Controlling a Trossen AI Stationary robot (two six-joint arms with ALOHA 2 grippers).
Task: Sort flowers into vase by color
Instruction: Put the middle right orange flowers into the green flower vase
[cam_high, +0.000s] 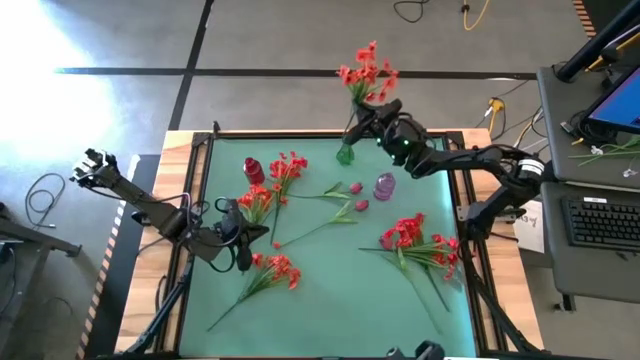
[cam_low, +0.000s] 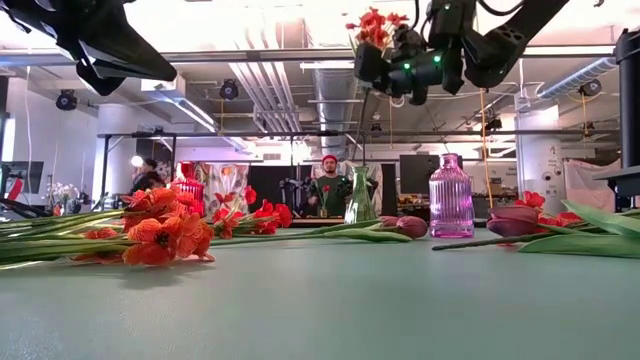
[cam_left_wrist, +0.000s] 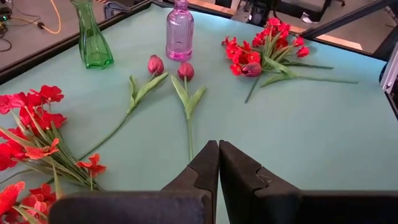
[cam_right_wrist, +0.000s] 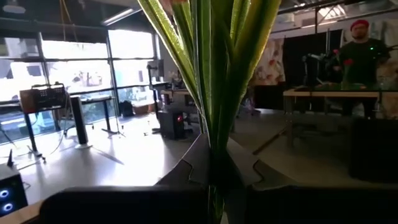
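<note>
Nearest the front edge of the green surface (cam_high: 330, 290), well short of the green vase (cam_high: 345, 154), lies an orange-red spray (cam_high: 275, 270) with its stalk trailing toward the corner. It is untouched, and I judge it is waiting its turn. Just behind it hangs the left end effector (cam_high: 238, 240), fingers pressed together on nothing. It sits well above the mat and looks toward the vases, which reads as an arm parked out of the other's way.

Closer to the green vase, two magenta tulips (cam_left_wrist: 168, 65) lie flat, their buds pointing at the purple vase (cam_high: 385, 186) just beside them. That would be the natural match if colour decides the vase. A bright red bunch (cam_high: 415, 238) lies on the purple vase's near side, farther from the green one. Another orange-red bunch (cam_high: 275, 180) lies beside the red vase (cam_high: 253, 171), off to the green vase's side.

Farthest back, the right end effector (cam_low: 385, 60) is raised above the green vase. It is clamped on the green stalks of an orange-red spray (cam_high: 366, 72), blossoms up and stalks hanging down. I take the upright hold as meant to let the stalk ends be lowered into the vase's narrow mouth. They look to be above the rim, though whether any tip is already inside I cannot tell.

Beyond the surface, a person (cam_low: 330, 188) stands in the room.
</note>
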